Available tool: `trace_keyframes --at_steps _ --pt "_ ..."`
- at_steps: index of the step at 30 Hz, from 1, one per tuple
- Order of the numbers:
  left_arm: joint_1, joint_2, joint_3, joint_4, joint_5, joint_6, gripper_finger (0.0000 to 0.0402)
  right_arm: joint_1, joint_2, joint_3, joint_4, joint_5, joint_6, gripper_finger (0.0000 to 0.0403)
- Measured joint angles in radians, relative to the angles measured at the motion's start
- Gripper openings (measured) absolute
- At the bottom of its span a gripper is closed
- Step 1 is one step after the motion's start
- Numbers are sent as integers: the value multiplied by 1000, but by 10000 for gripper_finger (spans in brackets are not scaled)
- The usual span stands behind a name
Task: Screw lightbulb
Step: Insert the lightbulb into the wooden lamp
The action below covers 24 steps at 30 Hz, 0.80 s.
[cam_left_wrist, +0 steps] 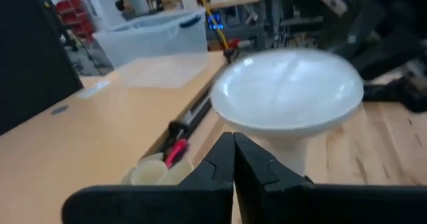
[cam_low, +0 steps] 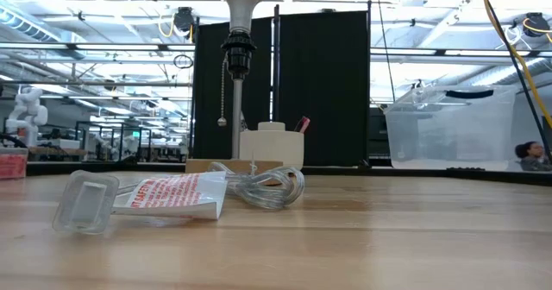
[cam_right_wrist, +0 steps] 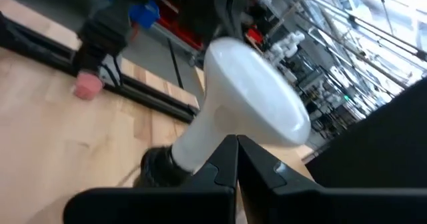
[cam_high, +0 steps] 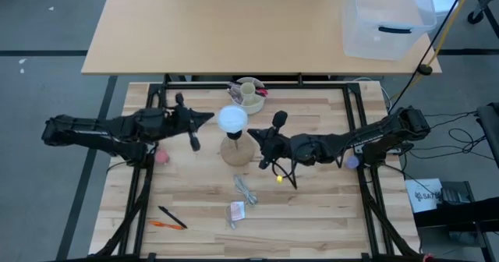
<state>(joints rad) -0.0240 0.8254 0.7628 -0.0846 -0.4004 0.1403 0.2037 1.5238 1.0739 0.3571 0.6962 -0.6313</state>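
We are in a robotics lab set inside a large open industrial hall. Our wooden worktop (cam_high: 312,207) sits in a black metal frame with two arms mounted on it, cables trailing over the grey floor. Behind it we see black partition screens (cam_low: 323,83), a second plain table (cam_high: 218,28) carrying a clear plastic bin (cam_low: 448,135), exposed ceiling beams with strip lights, and another white robot (cam_low: 26,109) far off.
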Motion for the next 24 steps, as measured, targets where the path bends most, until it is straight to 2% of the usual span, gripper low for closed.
trace_keyframes --at_steps 3,8,14,18,24 --pt "-9 -44 0 4 4 22 0 -13 0 0 -5 37 4 0" --pt "-33 -68 0 17 84 25 0 -64 0 0 25 39 -12 0" --pt "-60 -16 0 34 109 22 0 -113 0 0 34 28 -39 0" --pt "-61 24 0 38 109 18 0 -127 1 0 60 -21 -50 0" --pt "-57 33 0 64 108 19 0 -138 1 0 95 -23 -98 0"
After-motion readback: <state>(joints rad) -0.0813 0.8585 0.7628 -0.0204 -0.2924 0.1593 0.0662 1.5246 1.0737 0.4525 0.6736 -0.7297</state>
